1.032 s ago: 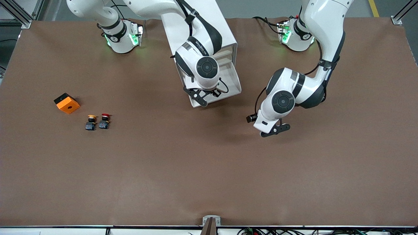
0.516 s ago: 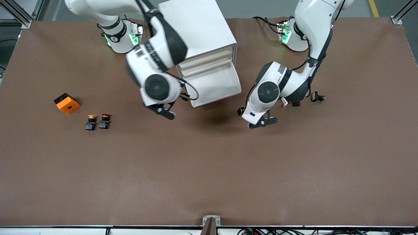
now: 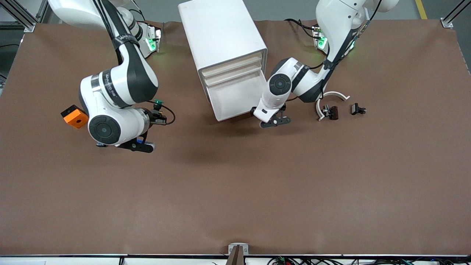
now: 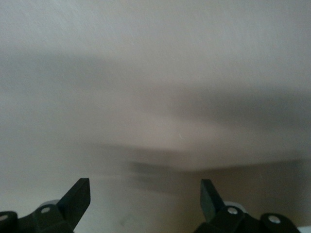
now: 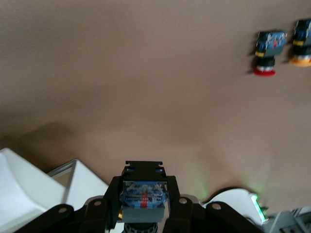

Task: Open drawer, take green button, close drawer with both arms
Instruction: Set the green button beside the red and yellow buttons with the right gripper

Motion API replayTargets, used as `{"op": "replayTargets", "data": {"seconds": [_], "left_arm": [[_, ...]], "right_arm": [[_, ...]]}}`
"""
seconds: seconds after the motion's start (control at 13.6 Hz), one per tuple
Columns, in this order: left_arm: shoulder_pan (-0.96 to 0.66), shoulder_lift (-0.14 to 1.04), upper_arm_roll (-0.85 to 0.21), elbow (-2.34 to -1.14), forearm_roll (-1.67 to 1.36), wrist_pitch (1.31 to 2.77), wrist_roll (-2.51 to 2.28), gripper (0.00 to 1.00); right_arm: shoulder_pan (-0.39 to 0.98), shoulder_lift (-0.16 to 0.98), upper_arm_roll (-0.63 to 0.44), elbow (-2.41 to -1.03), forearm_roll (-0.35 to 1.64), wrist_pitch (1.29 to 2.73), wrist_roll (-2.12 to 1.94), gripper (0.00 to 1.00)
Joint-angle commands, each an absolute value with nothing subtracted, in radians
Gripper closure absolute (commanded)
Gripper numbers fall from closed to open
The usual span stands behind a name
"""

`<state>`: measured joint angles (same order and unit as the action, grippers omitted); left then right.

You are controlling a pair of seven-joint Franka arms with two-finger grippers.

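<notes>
My right gripper (image 3: 141,144) is shut on the button (image 5: 144,191), a black-and-blue body with its green cap showing beside the fingers. It hangs over the table beside the red-capped button (image 5: 265,51) and the yellow-capped button (image 5: 302,42), which the arm covers in the front view. The white cabinet (image 3: 224,33) has its bottom drawer (image 3: 239,99) pulled open. My left gripper (image 3: 274,120) is open and empty, low at the open drawer's front corner. In the left wrist view its gripper (image 4: 146,194) faces a blurred white surface close up.
An orange block (image 3: 74,116) lies beside the right arm's wrist. A white curved piece (image 3: 331,97) and two small black clips (image 3: 331,111) (image 3: 357,109) lie toward the left arm's end of the table.
My right arm has swung away from the drawer toward its own end of the table, carrying the button. My left gripper has moved in to the open drawer's front.
</notes>
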<state>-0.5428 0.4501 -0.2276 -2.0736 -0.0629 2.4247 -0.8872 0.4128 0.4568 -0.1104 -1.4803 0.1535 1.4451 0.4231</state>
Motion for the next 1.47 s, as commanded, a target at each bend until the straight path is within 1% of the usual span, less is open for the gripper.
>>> {"op": "replayTargets", "data": {"seconds": [0.0,0.29,0.37,0.59,0.66,0.81,1.11,1.25,1.4], "left_arm": [[-0.537,0.416,-0.277,-2.12,-0.054,2.441,-0.942,0.0],[-0.526,0.405,-0.357,-2.163,-0.057,2.425,-0.976,0.0],[-0.526,0.406,-0.376,-2.166,-0.055,2.419,-1.004,0.0],[-0.531,0.413,-0.434,-2.166,-0.055,2.416,-1.052,0.0],[-0.531,0.413,-0.449,-2.166,-0.055,2.416,-1.072,0.0],[-0.541,0.417,-0.462,-2.166,-0.057,2.416,-1.098,0.0],[-0.537,0.425,-0.466,-2.154,-0.055,2.415,-1.118,0.0],[-0.5,0.425,-0.447,-2.116,-0.051,2.413,-1.115,0.0],[-0.409,0.428,-0.431,-2.027,-0.041,2.373,-1.109,0.0]], "right_arm": [[0.336,0.436,-0.092,-1.575,0.114,1.543,0.246,0.77],[0.244,0.391,-0.092,-1.796,0.078,1.854,0.039,0.77],[0.235,0.393,-0.094,-1.831,0.074,1.915,0.031,0.77],[0.232,0.391,-0.092,-1.983,0.034,2.164,0.031,0.77],[0.232,0.393,-0.092,-2.011,0.034,2.213,0.031,0.77],[0.23,0.396,-0.094,-2.028,0.034,2.244,0.046,0.77],[0.229,0.402,-0.115,-2.031,0.032,2.243,0.061,0.77],[0.227,0.406,-0.129,-2.031,0.032,2.243,0.061,0.77],[0.229,0.422,-0.15,-2.029,0.029,2.255,0.061,0.77]]}}
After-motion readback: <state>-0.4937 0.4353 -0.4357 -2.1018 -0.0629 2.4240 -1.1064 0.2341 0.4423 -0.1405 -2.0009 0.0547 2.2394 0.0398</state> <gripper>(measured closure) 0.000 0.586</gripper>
